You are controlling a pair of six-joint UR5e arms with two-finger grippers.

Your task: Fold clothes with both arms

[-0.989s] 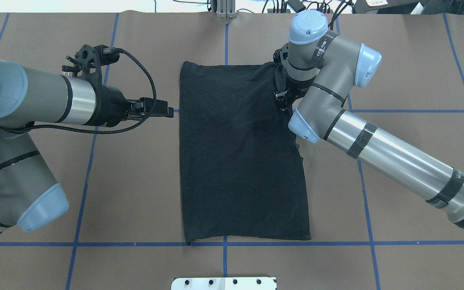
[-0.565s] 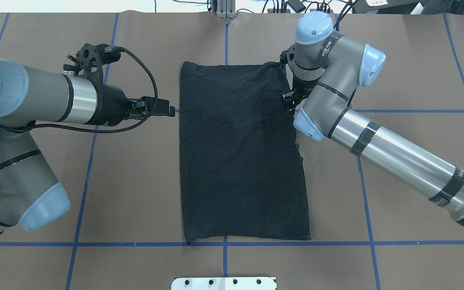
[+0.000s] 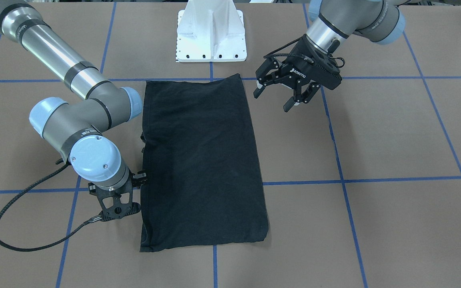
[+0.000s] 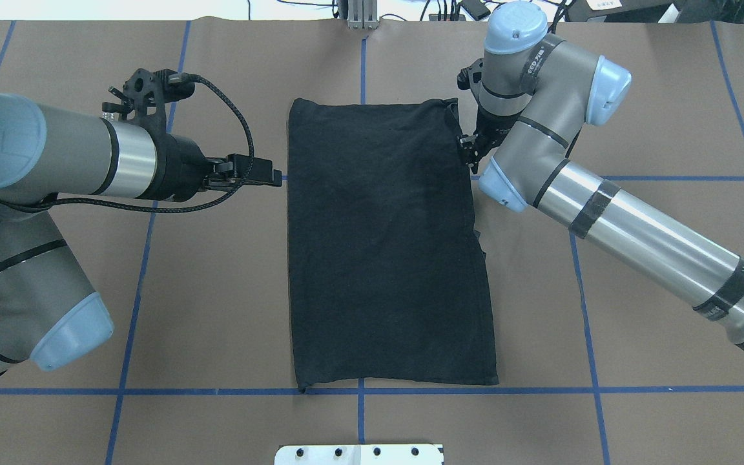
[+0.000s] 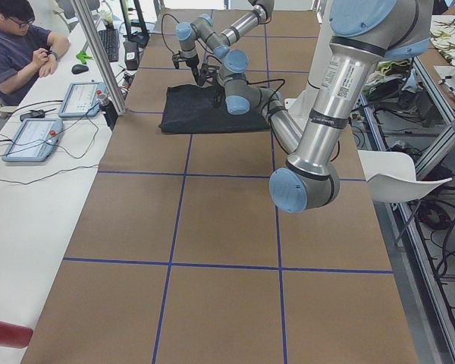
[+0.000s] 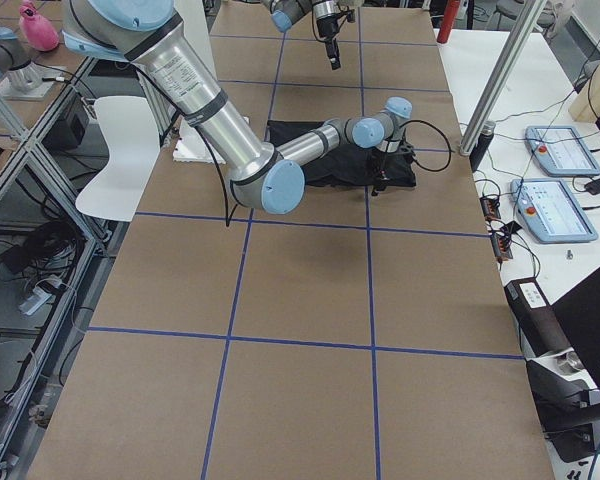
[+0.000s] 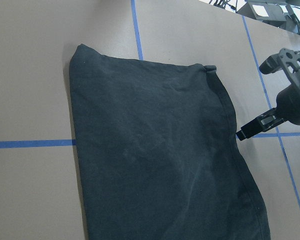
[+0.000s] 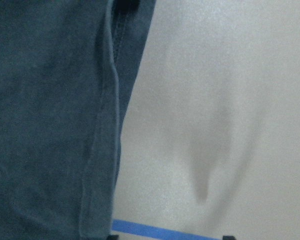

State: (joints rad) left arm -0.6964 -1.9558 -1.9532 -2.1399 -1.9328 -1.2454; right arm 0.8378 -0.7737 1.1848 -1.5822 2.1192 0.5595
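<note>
The black T-shirt (image 4: pixel 385 245) lies flat, folded into a long rectangle, in the middle of the brown table; only plain black cloth shows (image 3: pixel 202 160). My left gripper (image 3: pixel 272 101) hovers open and empty just off the shirt's left long edge, near its far half (image 4: pixel 273 175). My right gripper (image 4: pixel 469 152) points down beside the shirt's right edge near the far corner, mostly hidden under its wrist (image 3: pixel 94 156). In the right wrist view its fingertips sit wide apart over bare table, with the shirt's hem (image 8: pixel 102 150) off to the left and nothing between them.
A white pedestal base (image 3: pixel 211 36) stands at the robot's side of the table. Blue tape lines (image 4: pixel 578 177) grid the brown surface. The right arm's black cable (image 3: pixel 22 236) loops over the table. A person (image 5: pixel 15 45) sits at a side desk with tablets (image 5: pixel 87 97).
The right arm has drawn its gripper rightward, from over the shirt's right part to just past the edge. The left gripper has barely shifted.
</note>
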